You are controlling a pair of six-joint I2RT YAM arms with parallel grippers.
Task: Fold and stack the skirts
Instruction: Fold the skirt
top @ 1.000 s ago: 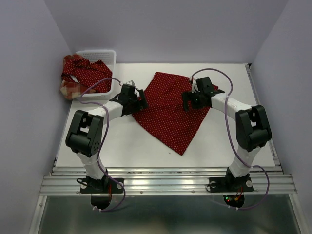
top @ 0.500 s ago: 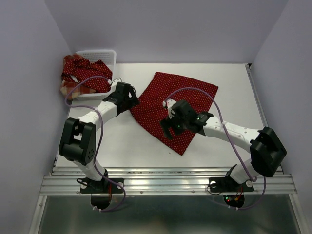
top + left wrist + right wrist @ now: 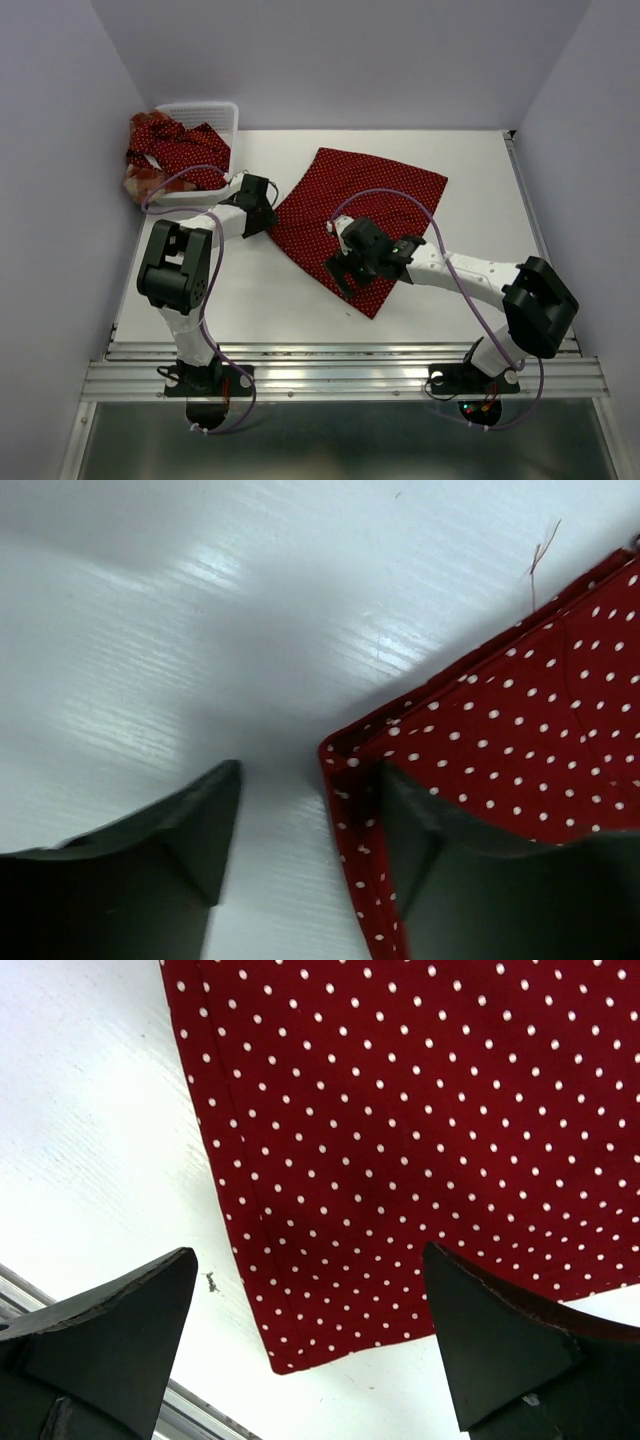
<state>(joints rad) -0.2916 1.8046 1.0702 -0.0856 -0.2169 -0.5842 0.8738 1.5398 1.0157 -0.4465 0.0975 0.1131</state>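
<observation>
Left tool (image 3: 308, 780): released, jaws apart, set low at the left corner of the dark red cloth skirt with small white polka dots (image 3: 340, 190). In the left wrist view the hemmed corner lies between the jaws, with one finger over cloth and the other over the bare white worktop (image 3: 250, 290). Contact with the cloth cannot be confirmed.

Right tool (image 3: 308, 1255): released, jaws wide, poised above the near corner of the same skirt. The corner and its stitched hem sit between the jaws. No contact is seen.

Location: the skirt lies spread flat, diamond-wise, in the middle of the worktop, with one corner pointing near. A second dark red dotted skirt (image 3: 180, 150) and a red-and-cream plaid cloth (image 3: 138, 185) are heaped in and over the white plastic mesh basket (image 3: 215, 108) at the far left.

Handling assessment: the cloth appears thin, light and limp. It will likely drape from any held point and keep no shape. On the smooth worktop a shallow pinch may slide it rather than lift it. It is not fragile, though a loose thread (image 3: 540, 555) at the hem could snag.

Recommended hold: the hemmed corners, where the doubled fabric gives a thicker bite. Both should be taken together so the fold stays straight.
</observation>
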